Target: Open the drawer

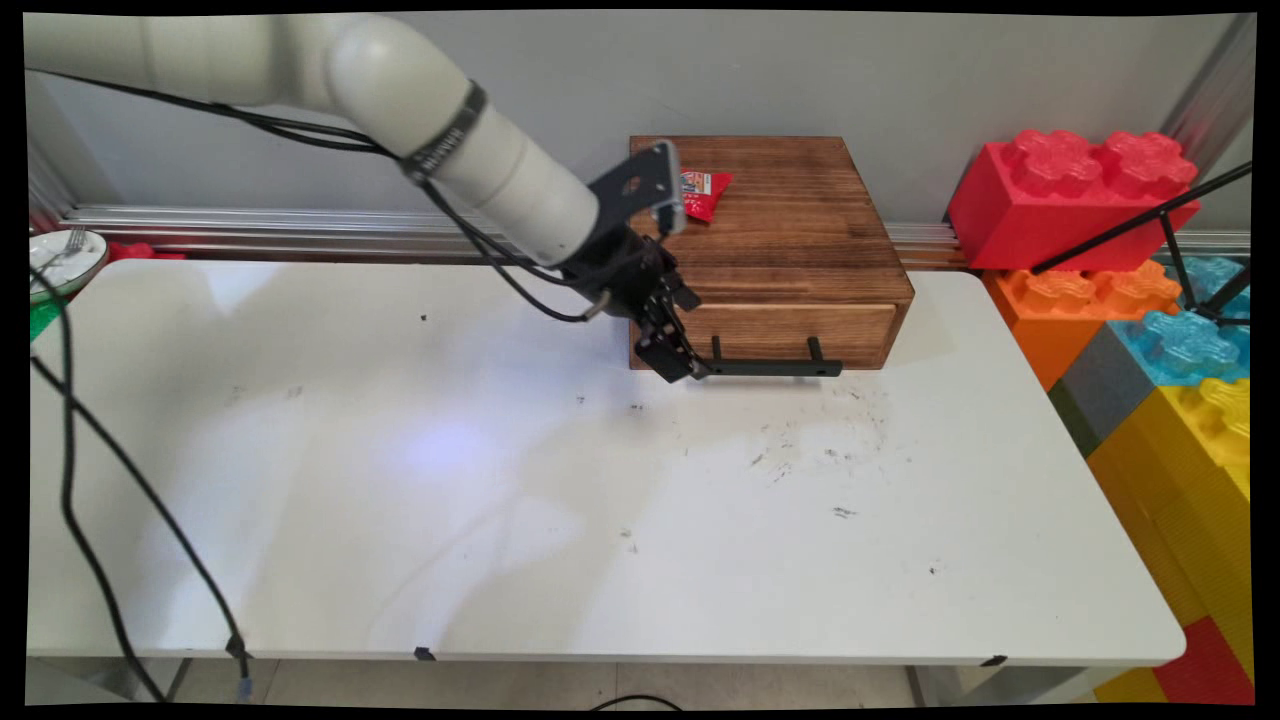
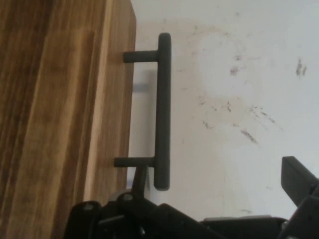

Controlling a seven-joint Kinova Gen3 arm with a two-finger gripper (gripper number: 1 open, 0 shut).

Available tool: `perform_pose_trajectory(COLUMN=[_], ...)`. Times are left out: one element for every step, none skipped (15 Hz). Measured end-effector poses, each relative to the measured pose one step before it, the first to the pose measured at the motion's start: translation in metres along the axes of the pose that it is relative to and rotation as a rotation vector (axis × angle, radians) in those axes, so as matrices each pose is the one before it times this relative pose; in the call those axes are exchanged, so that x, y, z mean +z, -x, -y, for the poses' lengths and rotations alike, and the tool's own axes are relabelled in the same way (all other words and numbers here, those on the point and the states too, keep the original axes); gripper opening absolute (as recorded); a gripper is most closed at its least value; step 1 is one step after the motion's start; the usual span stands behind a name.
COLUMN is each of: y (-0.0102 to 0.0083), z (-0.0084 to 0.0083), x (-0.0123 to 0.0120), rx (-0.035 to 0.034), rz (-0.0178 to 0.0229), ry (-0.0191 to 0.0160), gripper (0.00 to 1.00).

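A dark wooden box (image 1: 790,230) stands at the back of the white table (image 1: 500,500), with a drawer front (image 1: 800,333) low on its near side that looks flush with the box. A black bar handle (image 1: 775,369) juts from the drawer. My gripper (image 1: 680,360) is at the handle's left end and is open. In the hand view the handle (image 2: 162,109) runs up the picture beside the box (image 2: 60,109). One finger (image 2: 141,179) sits between bar and drawer front, the other finger (image 2: 299,181) far off to the right. A red snack packet (image 1: 703,193) lies on the box top.
Big toy bricks, red (image 1: 1070,190), orange, blue and yellow, are stacked off the table's right end, with a thin black stand leg (image 1: 1150,220) across them. A bowl with a fork (image 1: 60,260) sits at the far left. Black cables (image 1: 70,450) hang over the table's left side.
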Motion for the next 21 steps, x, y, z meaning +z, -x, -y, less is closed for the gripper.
perform_pose_trajectory(y=[-0.00361, -0.00312, -0.00337, -0.00303, -0.00337, -0.00314, -0.00299, -0.00254, -0.00148, -0.00217, -0.00225, -0.00125, -0.00111, -0.00124, -0.00071, -0.00098, -0.00120, -0.00050, -0.00056, -0.00042, -0.00035], z=[0.00095, 0.00079, 0.00090, 0.00073, 0.00097, 0.00086, 0.00084, 0.00091, 0.00064, 0.00101, 0.00140, 0.00086, 0.00075, 0.00104, 0.00078, 0.00087, 0.00071, 0.00043, 0.00044, 0.00013, 0.00016], x=[0.00881, 0.00724, 0.00804, 0.00658, 0.00739, 0.00714, 0.00692, 0.00574, 0.00377, 0.00544, 0.00683, 0.00412, 0.00322, 0.00463, 0.00371, 0.00435, 0.00494, 0.00398, 0.00453, 0.00374, 0.00415], rx=[0.00316, 0.00328, 0.00271, 0.00264, 0.00341, 0.00393, 0.00517, 0.00557, 0.00320, 0.00469, 0.00533, 0.00352, 0.00333, 0.00457, 0.00283, 0.00283, 0.00281, 0.00121, 0.00108, 0.00063, 0.00116], rz=[0.01563, 0.01114, 0.01203, 0.00832, 0.00863, 0.00638, 0.00568, 0.00352, 0.00213, 0.00267, 0.00319, 0.00203, 0.00110, 0.00215, 0.00171, 0.00162, 0.00183, 0.00162, 0.00126, 0.00118, 0.00068], ry=[0.00377, 0.00365, 0.00374, 0.00353, 0.00490, 0.00460, 0.00439, 0.00250, 0.00146, 0.00186, 0.00163, 0.00077, -0.00002, 0.00001, 0.00000, 0.00057, 0.00184, 0.00136, 0.00172, 0.00228, 0.00131], gripper=[1.00, 1.00, 1.00, 1.00, 1.00, 1.00, 1.00, 1.00, 1.00, 1.00, 1.00, 1.00, 1.00, 1.00, 1.00, 1.00, 1.00, 1.00, 1.00, 1.00, 1.00])
